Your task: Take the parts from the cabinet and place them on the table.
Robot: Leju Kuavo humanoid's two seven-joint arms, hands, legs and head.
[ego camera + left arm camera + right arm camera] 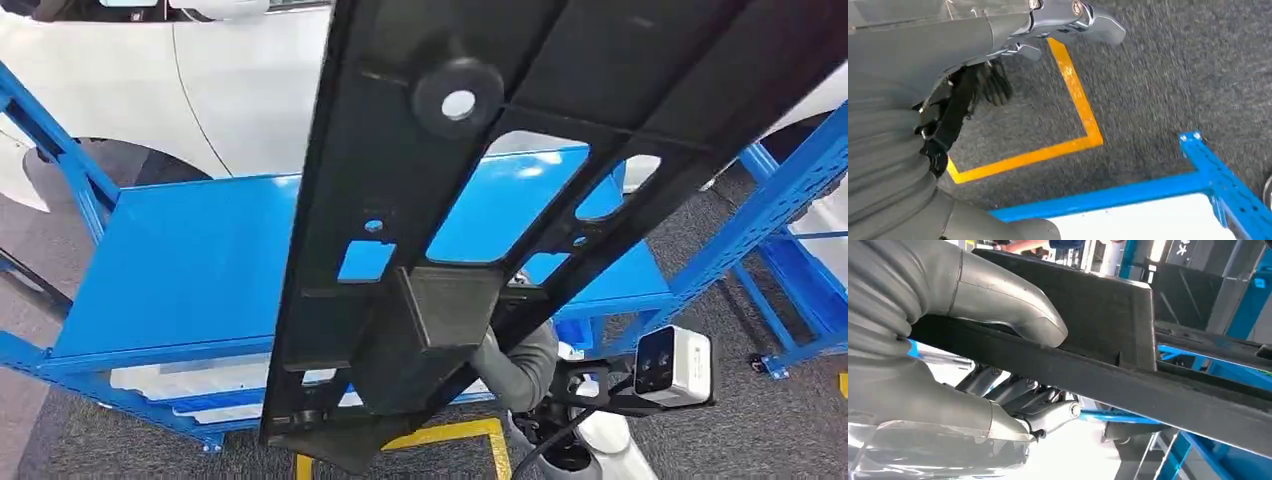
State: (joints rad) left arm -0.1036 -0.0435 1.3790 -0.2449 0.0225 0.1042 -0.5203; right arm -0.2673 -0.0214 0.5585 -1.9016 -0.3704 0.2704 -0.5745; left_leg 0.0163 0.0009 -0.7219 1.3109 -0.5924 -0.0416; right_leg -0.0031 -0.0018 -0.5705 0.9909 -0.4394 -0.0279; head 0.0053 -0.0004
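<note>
Black plastic fills most of my head view: a long moulded part [520, 150] with cut-out windows and a round boss, running from 1 o'clock down to 7 o'clock, held up in the air in front of me. Behind it, at 9 o'clock, lies the flat blue table [190, 260] with its blue frame, and past that, at 11 o'clock, a white car body [200, 80]. Grey carpet [1168, 65] with a yellow floor line [1073, 85] lies below. My right hand [993, 340] grips the part near its lower end, at 5 o'clock in the head view, thumb pressed on one face and fingers [1048, 415] curled under the other. My left hand [1013, 45] hangs over the carpet with nothing in it, its fingers stretched out.
</note>
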